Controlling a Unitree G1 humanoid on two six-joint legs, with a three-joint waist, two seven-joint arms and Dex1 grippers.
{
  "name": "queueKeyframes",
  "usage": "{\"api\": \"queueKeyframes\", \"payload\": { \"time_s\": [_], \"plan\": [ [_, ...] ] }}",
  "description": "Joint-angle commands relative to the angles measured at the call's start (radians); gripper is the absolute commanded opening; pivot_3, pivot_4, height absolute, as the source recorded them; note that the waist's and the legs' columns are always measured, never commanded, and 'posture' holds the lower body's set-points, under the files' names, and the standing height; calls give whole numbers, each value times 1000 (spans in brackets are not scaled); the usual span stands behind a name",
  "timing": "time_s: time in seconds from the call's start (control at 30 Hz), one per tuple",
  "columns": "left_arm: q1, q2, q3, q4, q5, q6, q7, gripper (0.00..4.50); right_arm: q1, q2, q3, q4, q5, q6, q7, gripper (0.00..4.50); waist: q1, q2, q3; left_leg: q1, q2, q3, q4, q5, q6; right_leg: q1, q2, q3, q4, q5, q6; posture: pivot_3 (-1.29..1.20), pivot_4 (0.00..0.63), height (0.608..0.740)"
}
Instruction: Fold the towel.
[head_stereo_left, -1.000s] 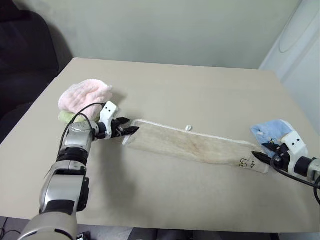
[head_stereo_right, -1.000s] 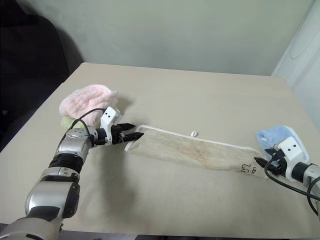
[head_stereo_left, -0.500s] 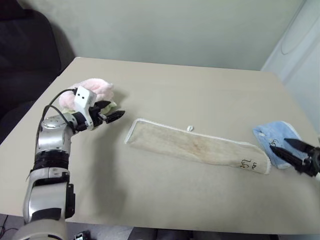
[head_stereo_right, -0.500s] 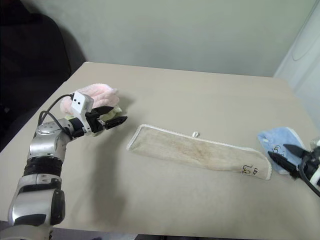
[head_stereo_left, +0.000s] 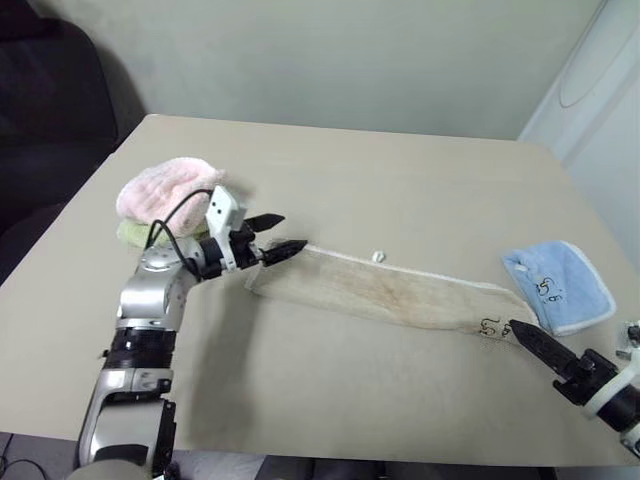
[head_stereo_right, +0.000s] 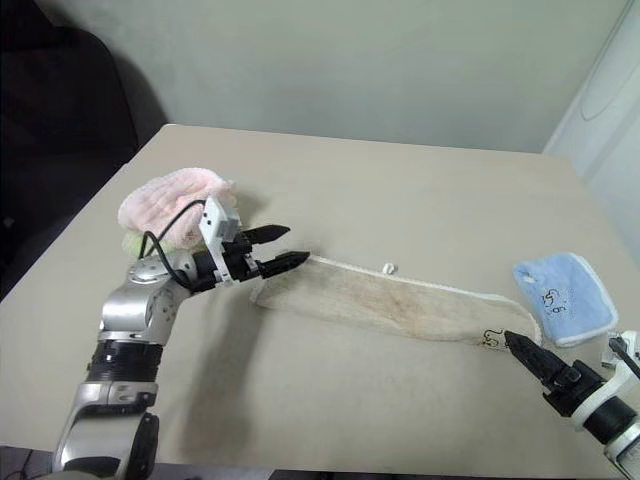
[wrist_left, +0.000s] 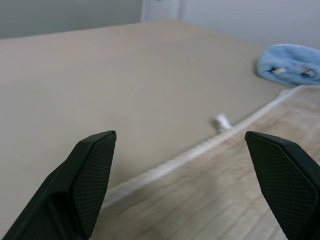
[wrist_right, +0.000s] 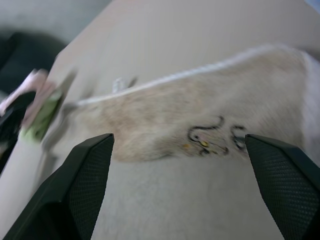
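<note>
The towel (head_stereo_left: 390, 295) lies flat as a long beige strip with white edging, running from the table's left middle to the front right. Its dark embroidered mark (wrist_right: 212, 137) sits at the right end. My left gripper (head_stereo_left: 292, 232) is open and empty, pointing right over the towel's left end; the left wrist view shows the white edging (wrist_left: 165, 167) between its fingers. My right gripper (head_stereo_left: 530, 340) is open and empty just in front of the towel's right end, pointing at the mark.
A light-blue cloth (head_stereo_left: 560, 285) lies right of the towel's right end. Bunched pink (head_stereo_left: 165, 188) and green (head_stereo_left: 135, 233) cloths sit behind my left arm. A small white bit (head_stereo_left: 378, 256) rests by the towel's far edge. The tan table (head_stereo_left: 400, 170) stretches beyond.
My left gripper swung away toward the pink cloth, then came back over the towel's left end. My right gripper drew back from the towel's right end toward the front edge and rolled over.
</note>
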Motion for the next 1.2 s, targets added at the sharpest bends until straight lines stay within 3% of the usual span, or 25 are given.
{"api": "queueKeyframes", "payload": {
  "time_s": [0.03,0.27,0.67,0.87,1.0,1.2],
  "plan": [
    [10,-25,-7,-99,-35,29,21,4500,24,13,26,-20,117,-62,-156,4487,0,0,0,0,0,0,0,0,0,0,0,0,0,0,0,0,150,740],
    [46,-59,-27,-168,-48,61,48,4500,3,18,110,35,220,-171,-339,4487,-2,0,0,0,0,1,0,-1,0,0,-1,1,0,-1,2,0,150,740],
    [62,-74,-36,-203,-63,69,77,4500,-137,58,223,176,182,-288,-432,4487,-3,-1,-1,1,0,0,0,-2,0,0,-1,0,0,-1,2,0,150,740],
    [64,-78,-44,-211,-65,67,89,4500,-179,78,253,206,152,-314,-451,4487,-7,-15,-9,1,0,0,0,-2,0,0,-1,0,-2,0,2,0,150,740],
    [71,-74,-42,-215,-66,67,93,4500,-167,86,254,192,157,-327,-457,3559,-6,-18,-11,1,0,0,0,-3,0,0,-1,0,-2,2,-1,0,150,740],
    [80,-75,-46,-216,-66,64,97,4500,-139,93,212,124,197,-372,-479,1340,-5,-16,-10,1,1,-1,-2,-6,-1,-1,-1,-1,-1,3,-3,0,150,740]
  ]
}}
